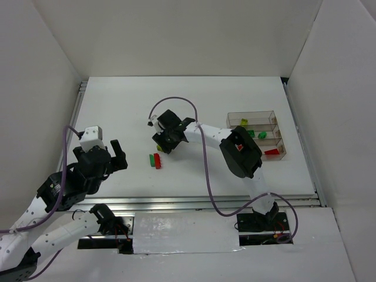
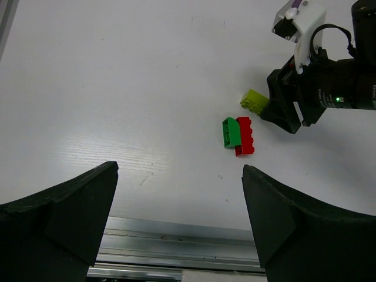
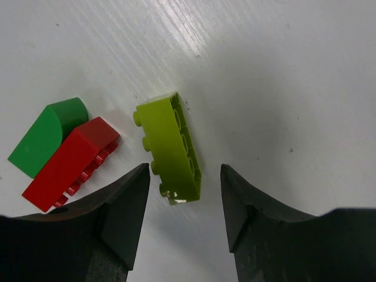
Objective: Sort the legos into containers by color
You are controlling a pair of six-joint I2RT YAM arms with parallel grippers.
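While the top view shows only that the right gripper [image 1: 164,143] is down low over the middle of the white table [image 1: 117,106], the right wrist view gives the detail. There the yellow-green brick [image 3: 170,147] lies on its side on the table, and its near end is between the two black fingers [image 3: 126,205]. These stand partly open. The right one is clearly apart from the brick and the left one is very near its studs, so nothing is gripped. Near this brick but apart from it, a red brick [image 3: 69,170] and a green brick [image 3: 46,134] with one rounded corner lie touching along their long sides. The left wrist view sees the same three bricks from the other side. It also shows the left gripper [image 2: 179,176] spread wide and empty above the table, near the metal rail [image 2: 176,235] at the front edge. Only the top view shows the trays [image 1: 281,143]: three clear ones joined in a block at the right side of the table, well apart from the loose bricks. The far tray holds a yellow-green piece [image 1: 244,122], the middle tray holds two green pieces [image 1: 262,135], and the near tray holds a red piece [image 1: 271,152].
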